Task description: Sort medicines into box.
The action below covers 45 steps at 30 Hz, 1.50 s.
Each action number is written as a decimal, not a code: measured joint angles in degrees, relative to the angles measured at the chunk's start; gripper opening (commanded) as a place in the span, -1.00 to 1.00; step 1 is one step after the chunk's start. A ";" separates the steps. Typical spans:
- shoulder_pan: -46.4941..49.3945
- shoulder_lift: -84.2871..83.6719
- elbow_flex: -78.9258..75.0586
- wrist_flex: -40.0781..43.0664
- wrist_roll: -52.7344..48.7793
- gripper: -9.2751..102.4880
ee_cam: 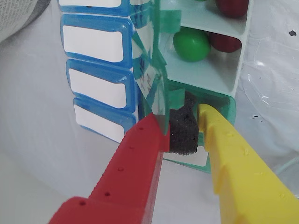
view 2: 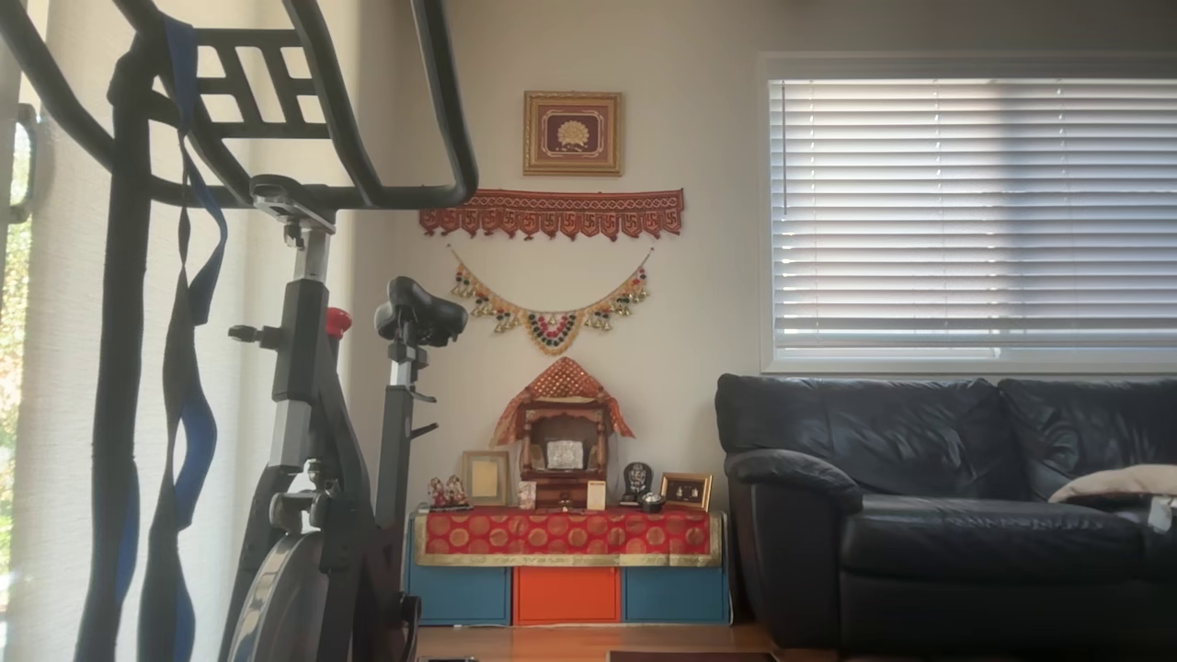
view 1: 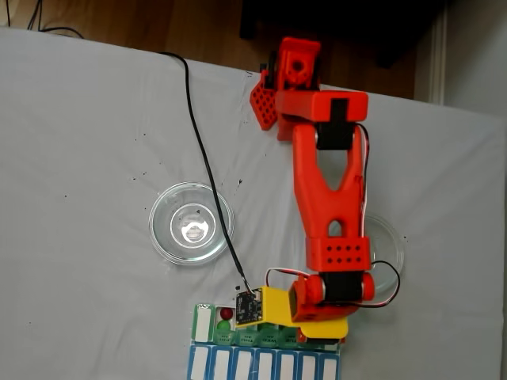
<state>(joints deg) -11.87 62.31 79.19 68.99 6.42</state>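
In the wrist view my gripper, one red and one yellow finger with a black foam pad between them, reaches into the end compartment of the box. An upright translucent green lid runs between the red finger and the pad, and the jaws look closed on the pad. The neighbouring compartment holds a green medicine and a dark red one; another dark red one lies beyond. In the fixed view the gripper covers the right end of the box, whose left compartment holds a red medicine and a green one.
A blue-framed organiser with white lids lies right against the box, also close on the left in the wrist view. A clear glass dish stands left of the arm, another dish partly under it. A black cable crosses the white cloth.
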 measured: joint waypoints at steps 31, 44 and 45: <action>2.99 55.02 34.80 -31.73 2.64 -0.80; 4.04 60.03 40.08 -48.60 5.80 -0.81; 4.13 58.80 40.08 -49.22 5.80 -0.81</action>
<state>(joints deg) -7.73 121.11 119.27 19.78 12.22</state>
